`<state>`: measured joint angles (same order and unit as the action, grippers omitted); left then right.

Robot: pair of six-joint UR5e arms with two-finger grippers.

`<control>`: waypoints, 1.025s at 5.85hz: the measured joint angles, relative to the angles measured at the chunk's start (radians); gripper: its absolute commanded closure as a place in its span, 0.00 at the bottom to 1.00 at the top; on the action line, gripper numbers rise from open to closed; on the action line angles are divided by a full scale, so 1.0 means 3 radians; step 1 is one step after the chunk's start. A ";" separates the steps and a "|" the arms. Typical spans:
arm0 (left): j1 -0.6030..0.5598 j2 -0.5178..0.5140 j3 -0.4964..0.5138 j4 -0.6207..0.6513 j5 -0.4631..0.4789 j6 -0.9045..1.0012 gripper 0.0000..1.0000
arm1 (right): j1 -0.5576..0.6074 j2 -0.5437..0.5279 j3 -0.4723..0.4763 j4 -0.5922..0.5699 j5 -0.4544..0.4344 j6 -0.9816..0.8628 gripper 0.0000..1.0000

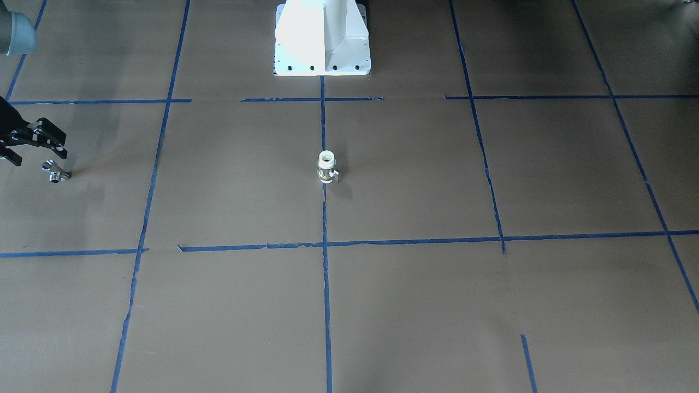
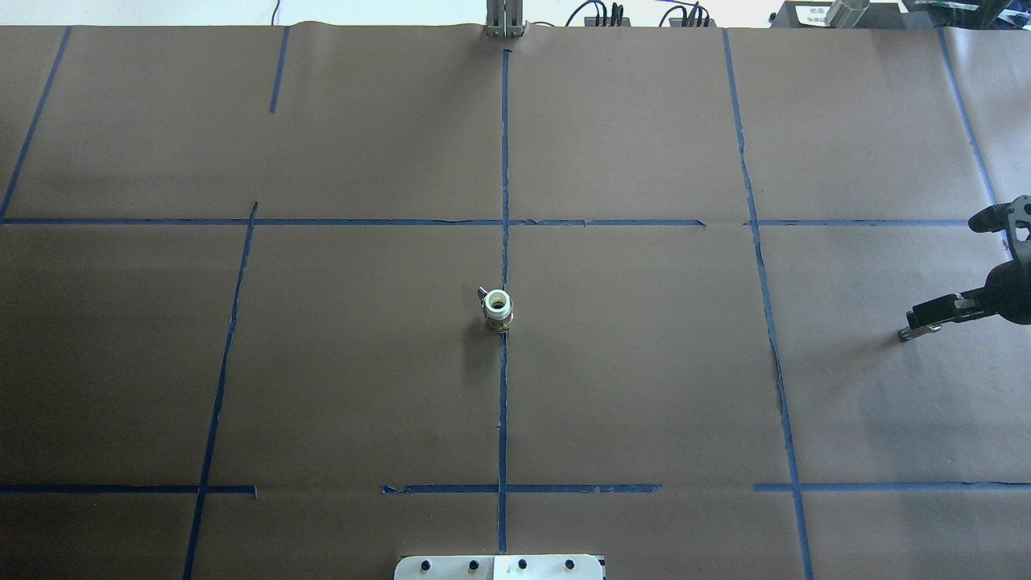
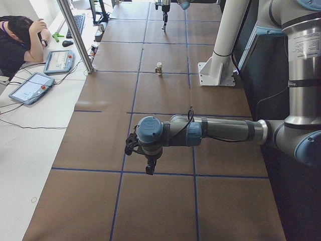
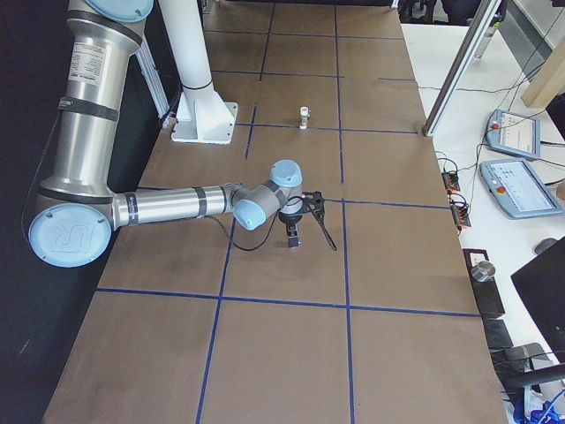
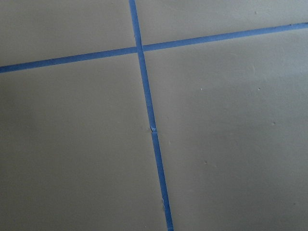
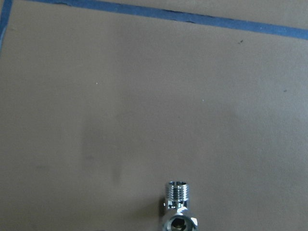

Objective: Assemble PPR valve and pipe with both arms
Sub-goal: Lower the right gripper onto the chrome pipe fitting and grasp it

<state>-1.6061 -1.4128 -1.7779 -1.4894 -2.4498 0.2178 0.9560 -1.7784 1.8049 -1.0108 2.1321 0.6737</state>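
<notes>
The PPR valve [image 1: 327,166] stands upright on the centre tape line, white end up; it also shows in the overhead view [image 2: 498,310]. The chrome pipe fitting [image 1: 54,172] lies on the paper at the table's right end, also in the overhead view [image 2: 910,333] and at the bottom of the right wrist view [image 6: 179,207]. My right gripper [image 1: 39,158] hovers just above it, open and empty, one fingertip close to the fitting. My left gripper [image 3: 149,165] hangs well above the table's left end, far from both parts; I cannot tell whether it is open or shut.
The white pedestal [image 1: 322,38] stands behind the valve. Blue tape lines cross the brown paper. An operator [image 3: 20,40] sits at a side desk with tablets beyond the far edge. The left wrist view holds only paper and tape.
</notes>
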 measured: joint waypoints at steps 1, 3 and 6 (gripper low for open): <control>0.0000 0.0002 0.0000 0.0000 0.0000 0.0000 0.00 | -0.0054 0.0004 -0.0047 0.0004 -0.0022 -0.0009 0.08; 0.0000 0.0005 0.0000 0.0000 0.0000 0.0000 0.00 | -0.0103 0.0023 -0.0105 0.0005 -0.0031 -0.0016 0.15; 0.0000 0.0007 0.0000 0.0000 0.0000 0.0000 0.00 | -0.0101 0.0185 -0.0203 0.0006 -0.0040 -0.0018 0.15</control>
<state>-1.6061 -1.4106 -1.7779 -1.4895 -2.4497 0.2178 0.9257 -1.7229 1.7441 -1.0089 2.1201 0.6683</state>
